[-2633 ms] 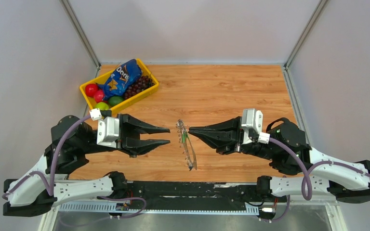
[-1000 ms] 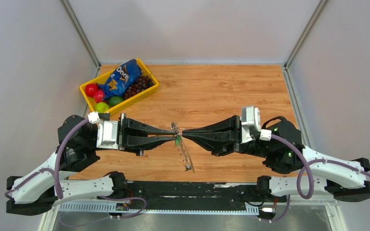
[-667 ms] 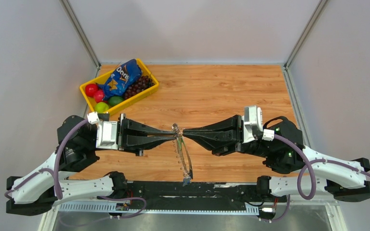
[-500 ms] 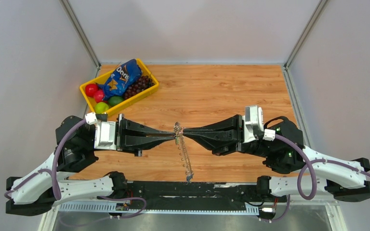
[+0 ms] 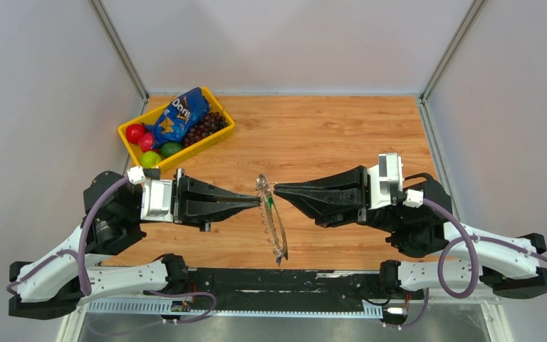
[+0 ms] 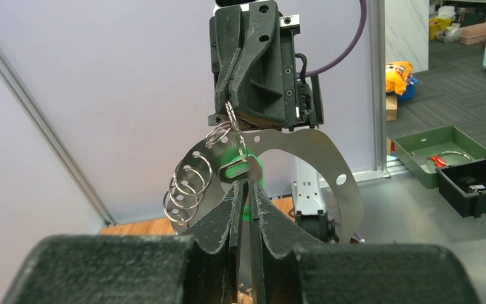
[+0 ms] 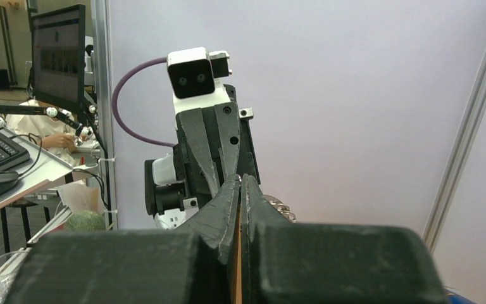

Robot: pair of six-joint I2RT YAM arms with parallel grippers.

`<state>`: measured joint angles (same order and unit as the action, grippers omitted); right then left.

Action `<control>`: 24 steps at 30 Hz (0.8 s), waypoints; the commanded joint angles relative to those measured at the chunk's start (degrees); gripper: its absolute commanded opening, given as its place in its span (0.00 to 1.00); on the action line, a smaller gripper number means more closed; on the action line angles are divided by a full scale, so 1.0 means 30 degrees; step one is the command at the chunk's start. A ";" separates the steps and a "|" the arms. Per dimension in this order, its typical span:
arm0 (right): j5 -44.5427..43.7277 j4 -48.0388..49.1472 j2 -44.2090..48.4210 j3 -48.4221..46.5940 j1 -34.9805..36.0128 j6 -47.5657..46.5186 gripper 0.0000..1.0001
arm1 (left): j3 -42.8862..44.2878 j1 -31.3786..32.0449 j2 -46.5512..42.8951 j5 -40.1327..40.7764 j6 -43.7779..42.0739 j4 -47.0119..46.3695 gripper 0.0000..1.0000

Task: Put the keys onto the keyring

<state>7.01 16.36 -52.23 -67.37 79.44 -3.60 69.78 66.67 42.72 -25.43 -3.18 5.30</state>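
My left gripper (image 5: 258, 201) is shut on the keys (image 5: 270, 203), a small dark key with a bright green tag, also clear in the left wrist view (image 6: 243, 170). The keyring (image 5: 278, 231), a thin silvery hoop with small split rings along one side (image 6: 190, 187), hangs in the air between both grippers above the table's near middle. My right gripper (image 5: 275, 189) faces the left one, its jaws together on a small ring at the hoop's top (image 6: 231, 119). In the right wrist view my right gripper (image 7: 239, 182) is closed, with silver rings (image 7: 283, 209) just behind it.
A yellow tray (image 5: 206, 142) at the back left holds a blue chip bag (image 5: 178, 114), grapes and several round fruits. The wooden table (image 5: 327, 135) is walled by grey panels on three sides.
The left gripper came in from open and shut on the keys. The right gripper has risen a little, and the hoop still hangs below them.
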 commanded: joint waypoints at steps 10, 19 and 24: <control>0.0244 0.2009 -0.0286 0.0002 0.0055 0.0547 0.00 | -0.0082 -0.0018 -0.0312 0.0278 -0.0177 -0.0365 0.34; -0.0118 0.1607 -0.0154 0.0342 0.0040 0.0345 0.00 | -0.0188 -0.0017 -0.1091 0.0944 0.0120 -0.0426 0.52; -0.0273 0.1817 -0.0343 0.0441 0.0038 0.0305 0.00 | -0.0217 -0.0018 -0.0812 0.0604 0.0694 -0.1131 0.53</control>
<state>6.94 18.52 -53.49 -65.67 79.44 -3.05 69.25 66.67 39.48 -23.35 -2.74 4.51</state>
